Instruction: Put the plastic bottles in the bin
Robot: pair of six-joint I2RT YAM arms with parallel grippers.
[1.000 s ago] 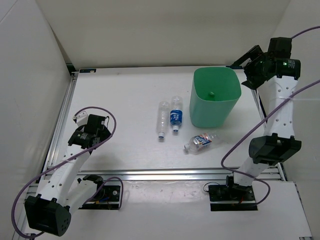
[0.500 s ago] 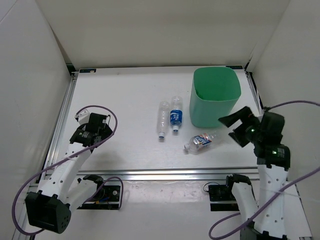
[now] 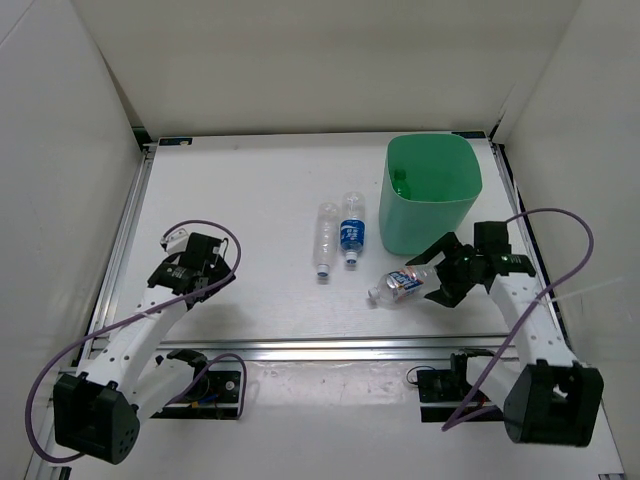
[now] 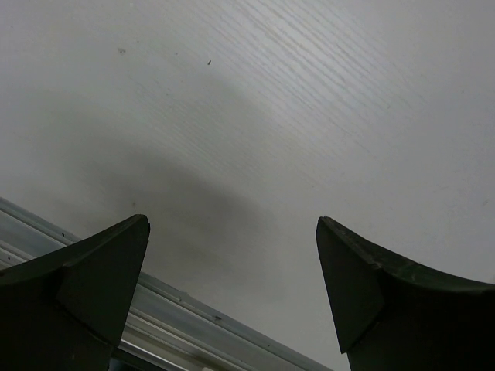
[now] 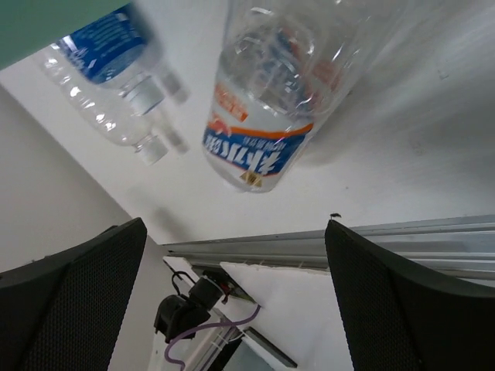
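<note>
Right claw [image 3: 434, 277]: gapes wide, grips nothing, sits low just in front of bin [image 3: 425, 225], tips just short of lone bottle [image 3: 400, 284]. Lone bottle: lies on its side on table [image 3: 250, 190], near bin's front left corner. Clear bottle [image 3: 325, 238] and blue-labelled bottle [image 3: 351, 232]: lie side by side just left of bin. Left claw [image 3: 205, 268]: gapes wide, holds nothing, hovers over table well left of bin.
</note>
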